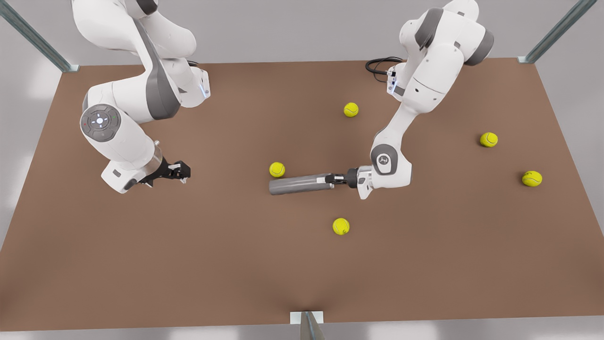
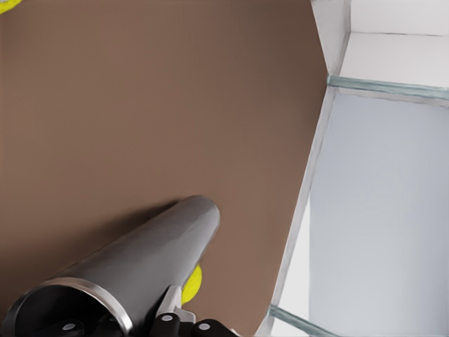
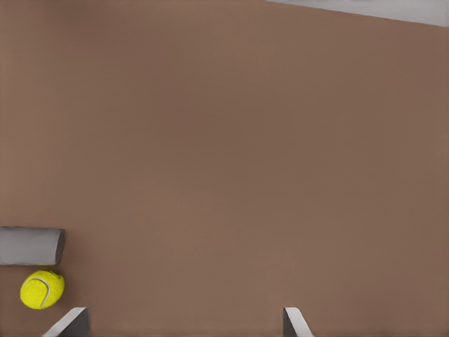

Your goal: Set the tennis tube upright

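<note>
One tennis tube (image 1: 298, 184) lies on its side near the middle of the brown surface (image 1: 236, 264), its long axis running across the front view from left to right. The silvery rim (image 2: 77, 295) marks the end at the front view's right, and there the left claw (image 1: 333, 179) meets the tube end-on, in line with the long axis. In the left wrist view, the tube stretches straight away from the claw, with the rim close against the black fingers (image 2: 165, 324). The fingers sit at that rim end, apparently closed on it, though the exact contact is hard to resolve. A tennis ball (image 1: 277, 169) rests just beside the tube's far end, almost touching it; four others lie scattered farther off.

The right claw (image 1: 179, 171) waits well apart from the tube, off its far end, spread open and holding nothing; its fingertips (image 3: 70, 323) frame bare surface, with the tube's end and the adjacent ball off to one side.

The left arm is therefore the nearer one. Judged from this layout, standing the tube up calls for swinging the rim end upward about the far end.
</note>
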`<state>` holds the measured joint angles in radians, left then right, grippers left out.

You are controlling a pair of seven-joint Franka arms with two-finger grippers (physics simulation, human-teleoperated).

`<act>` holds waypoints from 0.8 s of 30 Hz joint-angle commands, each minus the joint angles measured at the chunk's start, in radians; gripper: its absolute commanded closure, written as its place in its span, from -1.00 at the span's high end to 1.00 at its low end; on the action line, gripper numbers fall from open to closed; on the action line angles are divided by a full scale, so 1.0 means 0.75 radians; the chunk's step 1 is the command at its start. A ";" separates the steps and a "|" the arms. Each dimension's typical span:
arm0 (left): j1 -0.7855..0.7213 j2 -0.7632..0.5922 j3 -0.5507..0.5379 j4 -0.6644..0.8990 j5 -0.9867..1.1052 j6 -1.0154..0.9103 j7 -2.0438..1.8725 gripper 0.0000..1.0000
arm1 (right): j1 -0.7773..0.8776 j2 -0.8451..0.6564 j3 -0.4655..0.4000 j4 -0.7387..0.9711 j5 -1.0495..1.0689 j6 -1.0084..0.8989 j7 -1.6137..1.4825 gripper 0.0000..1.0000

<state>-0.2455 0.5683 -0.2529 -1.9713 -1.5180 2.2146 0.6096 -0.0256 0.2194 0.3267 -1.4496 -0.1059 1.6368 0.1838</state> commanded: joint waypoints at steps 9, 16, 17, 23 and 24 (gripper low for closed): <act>0.002 -0.034 0.002 0.000 0.318 0.003 -0.060 -0.57 | -0.003 0.000 -0.002 0.000 0.000 0.000 0.000 1.00; 0.004 -0.093 0.006 -0.002 0.382 0.003 -0.126 -0.57 | -0.003 0.000 -0.002 0.000 0.000 0.000 0.000 1.00; 0.006 -0.095 0.008 -0.002 0.414 0.003 -0.126 -0.57 | -0.003 0.000 -0.002 0.000 0.000 0.000 0.002 1.00; 0.006 -0.111 0.008 -0.006 0.433 0.003 -0.150 -0.57 | 0.010 0.031 0.002 0.020 0.010 -0.024 0.023 1.00; 0.006 -0.114 0.008 -0.006 0.437 0.005 -0.152 -0.57 | 0.016 0.031 0.002 0.031 0.008 -0.012 0.023 1.00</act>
<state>-0.2417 0.4823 -0.2468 -1.9757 -1.3262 2.2157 0.5022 -0.0144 0.2424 0.3282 -1.4266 -0.0987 1.6325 0.2009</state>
